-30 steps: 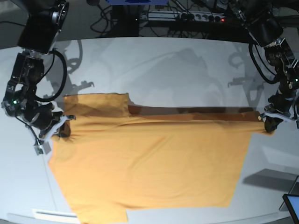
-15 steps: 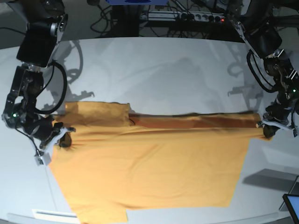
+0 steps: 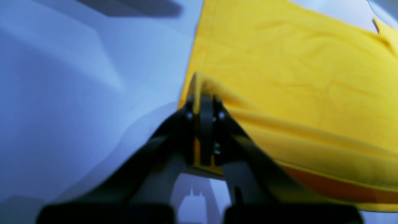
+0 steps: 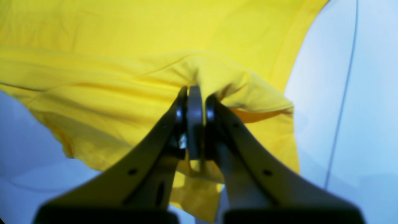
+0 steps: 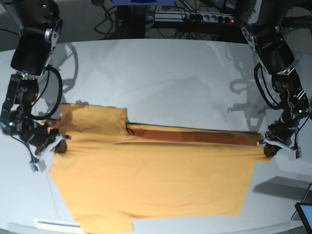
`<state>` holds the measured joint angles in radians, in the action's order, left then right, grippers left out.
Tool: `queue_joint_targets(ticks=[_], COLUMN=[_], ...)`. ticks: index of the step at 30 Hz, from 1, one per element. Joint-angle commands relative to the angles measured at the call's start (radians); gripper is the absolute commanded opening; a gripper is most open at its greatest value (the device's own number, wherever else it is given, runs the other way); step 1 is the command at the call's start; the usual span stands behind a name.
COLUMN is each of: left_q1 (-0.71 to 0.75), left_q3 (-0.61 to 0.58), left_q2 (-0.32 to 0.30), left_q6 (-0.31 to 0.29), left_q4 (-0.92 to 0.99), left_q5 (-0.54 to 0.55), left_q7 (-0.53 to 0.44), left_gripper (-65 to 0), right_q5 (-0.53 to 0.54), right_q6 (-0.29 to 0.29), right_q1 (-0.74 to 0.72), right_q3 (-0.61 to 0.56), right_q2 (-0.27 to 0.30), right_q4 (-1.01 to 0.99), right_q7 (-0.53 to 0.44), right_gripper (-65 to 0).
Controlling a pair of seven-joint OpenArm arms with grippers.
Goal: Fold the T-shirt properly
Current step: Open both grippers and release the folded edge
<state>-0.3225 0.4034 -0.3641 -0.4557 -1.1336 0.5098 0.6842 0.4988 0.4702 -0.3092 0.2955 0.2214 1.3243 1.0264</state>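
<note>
Orange-yellow cotton covers most of the near half of the pale grey desk (image 5: 161,73): the T-shirt (image 5: 156,180) lies spread with its length running across the base view, and its far edge is lifted into a long fold between my two arms. My left gripper (image 5: 267,149) is on the right side of that view, and its jaws are pressed together on a corner of the cloth. In the left wrist view the fabric comes up in a small peak between the fingers (image 3: 205,124) of this gripper (image 3: 203,102), and the darker underside shows as an orange band (image 3: 335,186) below the fold. My right gripper (image 5: 59,146) is on the left side of the base view, near the sleeve (image 5: 95,118), which lies flat on the desk. This gripper (image 4: 194,93) is also clamped on the T-shirt, with a bunch of cloth (image 4: 224,81) gathered just in front of its tips and some hanging under them. Behind the desk, dark cables and a power strip (image 5: 195,17) are visible at the far edge.
</note>
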Motion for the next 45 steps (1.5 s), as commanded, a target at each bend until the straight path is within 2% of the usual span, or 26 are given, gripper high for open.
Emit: queue_joint_targets(ticks=[1, 9, 13, 21, 34, 39, 45], left_q1=[-0.037, -0.053, -0.053, -0.099, -0.160, -0.189, -0.218], left_q3=[0.009, 0.007, 0.002, -0.001, -0.004, -0.143, -0.156], left_q2=[-0.028, -0.046, -0.048, -0.045, -0.042, -0.048, -0.048], left_q6=[0.011, 0.011, 0.011, 0.011, 0.007, 0.010, 0.010], left_q4=[-0.003, 0.050, 0.076, 0.116, 0.178, 0.274, 0.346], left_q5=[0.005, 0.005, 0.002, -0.132, -0.138, -0.138, -0.132], left_q7=[-0.033, -0.034, -0.062, -0.096, -0.114, -0.189, -0.222], left_gripper=[-65.0, -65.0, -65.0, -65.0, -65.0, -65.0, -65.0], right_q5=[0.002, 0.002, 0.002, 0.002, 0.002, 0.002, 0.002], right_q6=[-0.004, -0.008, -0.018, -0.020, -0.020, -0.021, -0.021], right_q1=[-0.054, -0.115, -0.117, -0.129, -0.132, -0.132, -0.132], right_q3=[-0.028, -0.072, -0.074, -0.075, -0.075, -0.075, -0.075], right_q2=[0.022, 0.040, 0.040, 0.040, 0.040, 0.040, 0.042], right_q4=[0.016, -0.036, -0.079, -0.144, -0.145, -0.157, -0.180], right_q7=[-0.028, -0.030, -0.070, -0.097, -0.100, -0.126, -0.134], right_gripper=[-64.7, -64.7, -64.7, -64.7, -64.7, -64.7, -64.7])
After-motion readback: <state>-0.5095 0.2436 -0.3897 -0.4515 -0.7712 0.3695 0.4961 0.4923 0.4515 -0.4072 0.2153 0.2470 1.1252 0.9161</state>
